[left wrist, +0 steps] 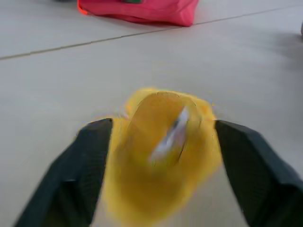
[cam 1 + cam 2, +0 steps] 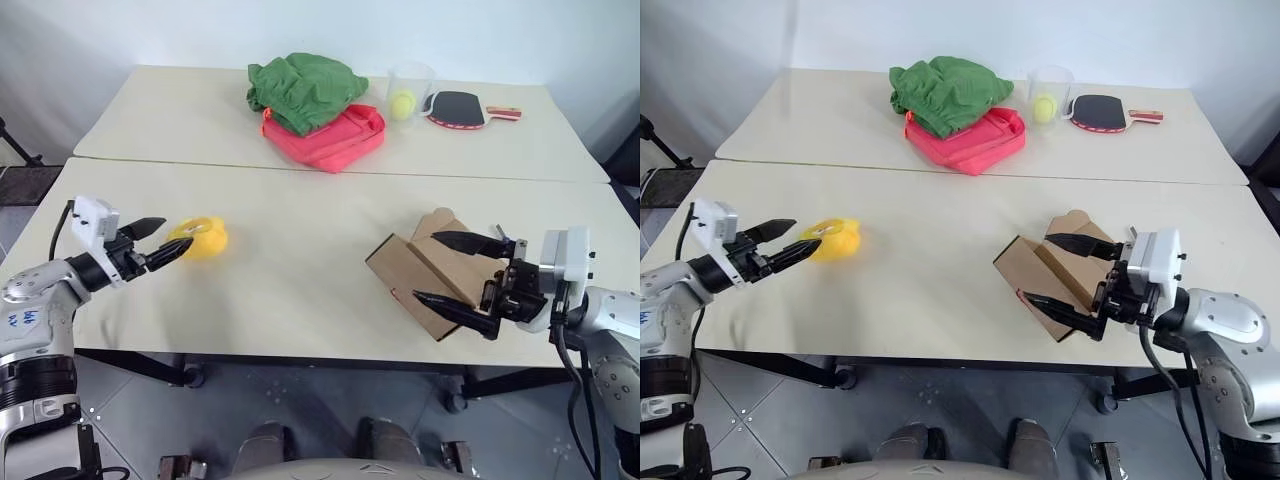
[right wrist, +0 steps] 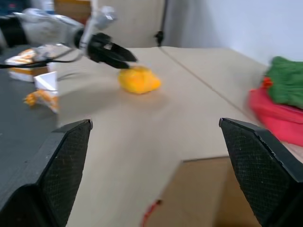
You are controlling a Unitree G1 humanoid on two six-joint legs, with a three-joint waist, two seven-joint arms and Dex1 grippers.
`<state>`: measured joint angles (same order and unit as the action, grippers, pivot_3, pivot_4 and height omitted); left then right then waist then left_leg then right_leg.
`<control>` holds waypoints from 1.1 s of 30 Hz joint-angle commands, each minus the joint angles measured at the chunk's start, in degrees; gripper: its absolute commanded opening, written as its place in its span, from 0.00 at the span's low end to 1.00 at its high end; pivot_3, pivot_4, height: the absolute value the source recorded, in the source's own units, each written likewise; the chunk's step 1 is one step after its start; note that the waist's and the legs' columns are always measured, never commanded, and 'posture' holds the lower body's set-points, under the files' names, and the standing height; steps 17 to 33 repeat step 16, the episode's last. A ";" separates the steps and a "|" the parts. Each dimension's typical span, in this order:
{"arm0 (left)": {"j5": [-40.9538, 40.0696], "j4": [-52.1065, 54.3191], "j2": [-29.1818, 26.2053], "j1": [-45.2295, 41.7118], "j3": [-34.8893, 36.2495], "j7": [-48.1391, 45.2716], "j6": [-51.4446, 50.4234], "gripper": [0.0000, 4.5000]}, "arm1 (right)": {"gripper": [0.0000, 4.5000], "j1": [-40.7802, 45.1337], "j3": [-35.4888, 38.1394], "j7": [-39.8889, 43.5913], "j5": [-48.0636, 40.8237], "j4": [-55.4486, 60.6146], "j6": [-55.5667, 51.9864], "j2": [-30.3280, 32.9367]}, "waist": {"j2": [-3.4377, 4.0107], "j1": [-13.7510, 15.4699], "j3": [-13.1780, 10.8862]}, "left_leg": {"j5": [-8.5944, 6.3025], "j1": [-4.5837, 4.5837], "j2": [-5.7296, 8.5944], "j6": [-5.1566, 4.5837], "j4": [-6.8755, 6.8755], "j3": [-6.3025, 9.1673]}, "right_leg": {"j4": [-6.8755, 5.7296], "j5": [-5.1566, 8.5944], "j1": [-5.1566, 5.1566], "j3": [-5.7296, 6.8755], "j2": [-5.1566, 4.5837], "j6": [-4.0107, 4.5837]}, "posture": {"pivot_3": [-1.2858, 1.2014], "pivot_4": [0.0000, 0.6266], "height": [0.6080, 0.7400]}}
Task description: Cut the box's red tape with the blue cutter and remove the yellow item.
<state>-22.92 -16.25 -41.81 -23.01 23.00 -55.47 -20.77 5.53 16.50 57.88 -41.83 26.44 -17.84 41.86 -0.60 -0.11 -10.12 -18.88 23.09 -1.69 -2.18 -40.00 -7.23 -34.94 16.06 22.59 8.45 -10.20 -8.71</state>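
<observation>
at the left, the yellow item (image 2: pixel 201 238) is seen on the table (image 2: pixel 290 270) between the spread fingers of the left gripper (image 2: pixel 165 240), apparently just let go. at the right, the box (image 2: pixel 425 268) lies opened beside the wide-open right gripper (image 2: pixel 448 270). removal seems finished; withdrawal is called for next.

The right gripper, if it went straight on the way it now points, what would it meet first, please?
Probably the box: the right gripper points across the table with open jaws either side of it. Beyond, farther off, lies the yellow item.
</observation>
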 commanded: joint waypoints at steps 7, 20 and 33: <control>-3.94 9.47 -9.51 21.15 11.99 -9.47 4.42 1.00 | 1.00 -3.10 3.53 1.73 -0.68 1.31 0.62 1.91 | 0.04 -0.32 -0.02 | -0.06 -0.05 -0.14 0.12 0.06 -0.09 | 0.01 0.06 0.08 -0.03 0.07 0.11 | 0.52 0.24 1.00; -4.52 17.25 -2.07 26.07 16.19 1.57 8.79 1.00 | 1.00 -3.08 4.05 1.39 3.19 -2.64 4.15 1.39 | 0.06 1.17 -0.03 | -0.11 -0.07 -0.24 0.04 0.03 -0.08 | 0.09 0.06 0.02 -0.09 -0.12 0.11 | 0.52 0.24 1.00; -4.52 17.25 -2.07 26.07 16.19 1.57 8.79 1.00 | 1.00 -3.08 4.05 1.39 3.19 -2.64 4.15 1.39 | 0.06 1.17 -0.03 | -0.11 -0.07 -0.24 0.04 0.03 -0.08 | 0.09 0.06 0.02 -0.09 -0.12 0.11 | 0.52 0.24 1.00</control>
